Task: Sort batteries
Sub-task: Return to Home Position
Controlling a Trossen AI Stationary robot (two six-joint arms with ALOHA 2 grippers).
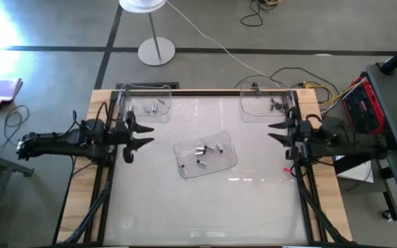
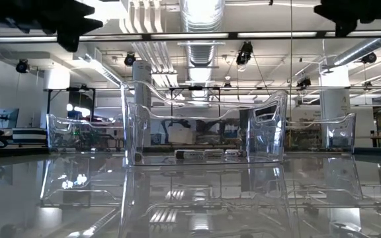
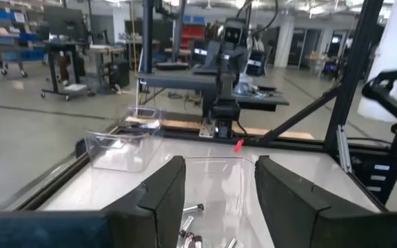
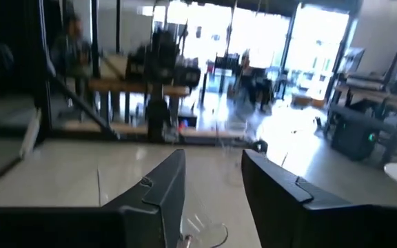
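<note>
Though batteries [image 1: 200, 149] show only as tiny specks, sizes unreadable, left gripper [image 1: 143, 133] spread apart, right gripper [image 1: 276, 132] likewise

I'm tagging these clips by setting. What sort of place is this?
Probably a robotics lab or workshop in an open industrial hall. It has exposed ceiling ducts and strip lights overhead, workbenches loaded with equipment in the background, and a concrete floor with trailing cables.
</note>
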